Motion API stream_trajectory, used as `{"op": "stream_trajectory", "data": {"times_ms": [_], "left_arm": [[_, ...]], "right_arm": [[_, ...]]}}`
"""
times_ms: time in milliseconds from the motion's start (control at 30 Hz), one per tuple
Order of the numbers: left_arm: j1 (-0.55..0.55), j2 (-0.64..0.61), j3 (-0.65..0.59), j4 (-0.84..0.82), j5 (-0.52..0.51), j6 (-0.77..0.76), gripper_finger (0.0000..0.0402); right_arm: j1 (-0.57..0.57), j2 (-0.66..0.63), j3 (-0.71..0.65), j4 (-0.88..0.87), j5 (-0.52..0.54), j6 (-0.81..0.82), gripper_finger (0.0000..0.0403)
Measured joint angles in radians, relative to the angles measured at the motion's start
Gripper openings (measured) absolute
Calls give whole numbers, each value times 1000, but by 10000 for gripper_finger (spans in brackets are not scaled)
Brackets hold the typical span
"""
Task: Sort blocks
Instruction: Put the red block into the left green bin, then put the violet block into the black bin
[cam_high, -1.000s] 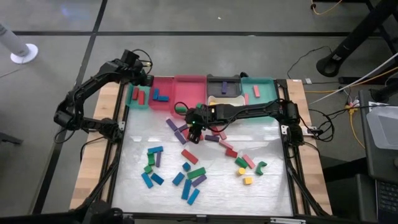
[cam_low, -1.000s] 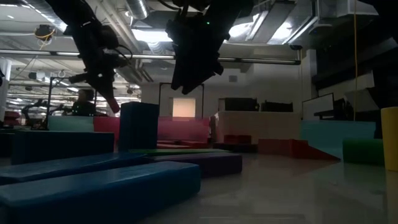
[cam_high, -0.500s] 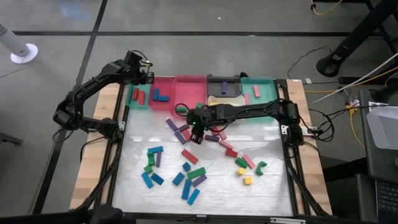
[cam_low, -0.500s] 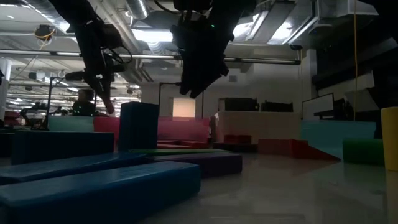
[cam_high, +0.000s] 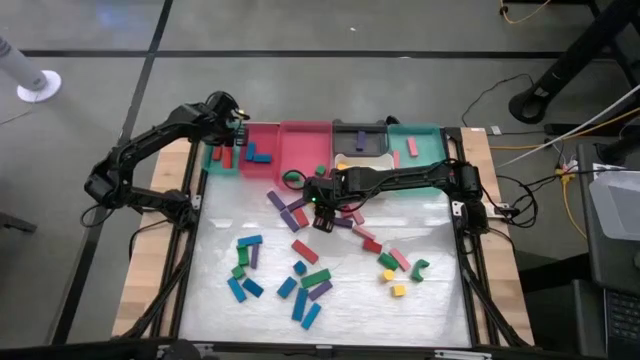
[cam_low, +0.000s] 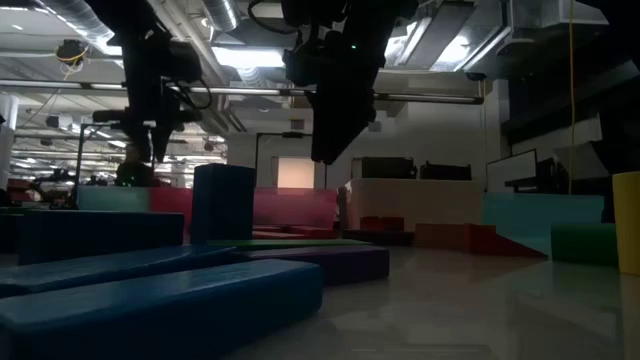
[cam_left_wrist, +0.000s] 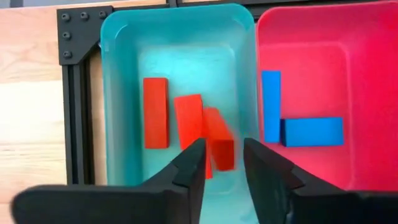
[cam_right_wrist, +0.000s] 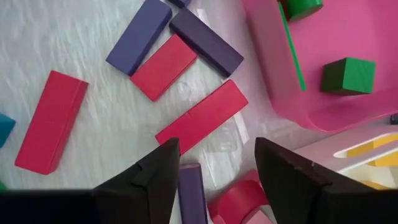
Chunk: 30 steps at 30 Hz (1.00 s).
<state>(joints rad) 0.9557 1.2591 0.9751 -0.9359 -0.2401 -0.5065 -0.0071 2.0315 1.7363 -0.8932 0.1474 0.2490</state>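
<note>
Dropping red block from parted left gripper into teal tray below; next, right gripper, wide, descending on red bar.

Floor: grey, crossed by dark seam lines.
Cables: yellow and black, trailing beside the desk.
Ceiling: exposed ducts and pipes, bright light panels.
Far wall: pale, with a lit doorway.

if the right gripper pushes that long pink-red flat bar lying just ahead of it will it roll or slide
The long pink-red flat bar block probably slides: it lies on a broad flat face. The glossy table suggests little friction. Pushed off-centre, it may pivot into the purple bar.
</note>
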Motion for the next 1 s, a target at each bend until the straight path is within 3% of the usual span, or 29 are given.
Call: {"op": "stream_trajectory", "data": {"times_ms": [233, 500, 633, 800, 1000], "left_arm": [[-1, 0, -15, 3, 27, 27, 149], [-1, 0, -15, 3, 350, 151, 149], [-14, 0, -15, 4, 456, 215, 146], [-80, 0, -15, 4, 532, 366, 145], [-247, 0, -15, 9, 643, 601, 145]], "right_arm": [[0, 0, 0, -9, 0, -21, 209], [0, 0, 0, -116, 0, -21, 209], [0, 0, 0, -116, -9, -7, 209], [0, 0, 0, -113, -9, 43, 209], [0, 1, 0, -113, -10, 100, 209]]}}
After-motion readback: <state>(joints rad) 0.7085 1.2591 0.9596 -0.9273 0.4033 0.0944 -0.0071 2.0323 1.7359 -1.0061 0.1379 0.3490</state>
